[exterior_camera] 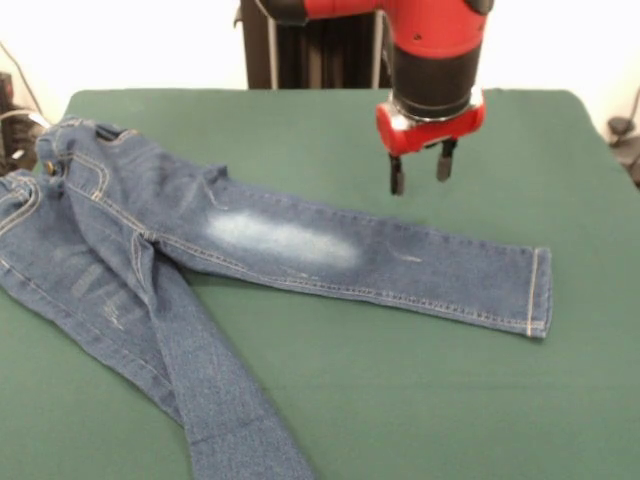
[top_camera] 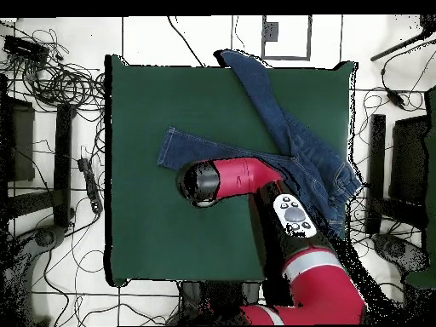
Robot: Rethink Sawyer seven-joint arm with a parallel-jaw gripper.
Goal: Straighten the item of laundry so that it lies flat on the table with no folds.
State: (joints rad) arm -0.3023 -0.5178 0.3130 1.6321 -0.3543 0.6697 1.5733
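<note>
The blue denim jeans (exterior_camera: 280,245) lie on the dark green table (exterior_camera: 420,400). The waist is at the left edge. One leg with a pale faded patch stretches right to its hemmed cuff (exterior_camera: 538,292). The other leg (exterior_camera: 215,400) runs to the front edge, partly under the first near the crotch. My gripper (exterior_camera: 421,170) is open and empty, hovering just behind the right-stretched leg, above the cloth. In the overhead view the jeans (top_camera: 298,145) lie at the table's right and top (top_camera: 153,230), and the arm's end (top_camera: 204,181) hides the fingers.
The robot's pedestal (exterior_camera: 310,45) stands behind the table's far edge. Cables (top_camera: 60,81) and black stands (top_camera: 64,162) lie on the floor around the table. The waist hangs a little over the table's side edge (exterior_camera: 15,195).
</note>
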